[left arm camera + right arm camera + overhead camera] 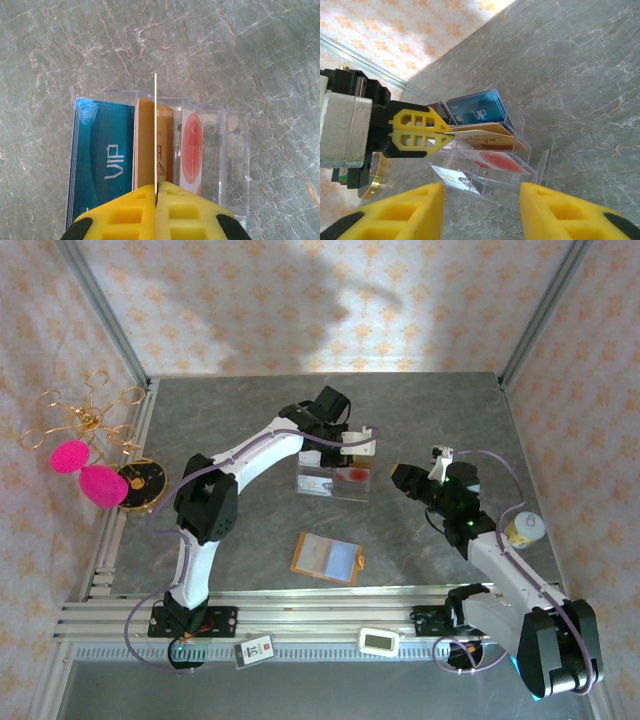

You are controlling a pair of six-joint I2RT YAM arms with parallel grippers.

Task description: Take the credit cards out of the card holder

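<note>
Left wrist view: my left gripper (156,195) pinches 1 credit card (155,125) edge-on above the clear tray (235,150). My right gripper (480,195) is spread. The card holder (327,557) lies open near the tabletop (250,420) front edge.

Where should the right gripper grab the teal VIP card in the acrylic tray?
By its exposed top edge, from above, jaws across the thin faces. The teal VIP card leans in the clear acrylic tray, whose slot walls box in its lower part.
</note>
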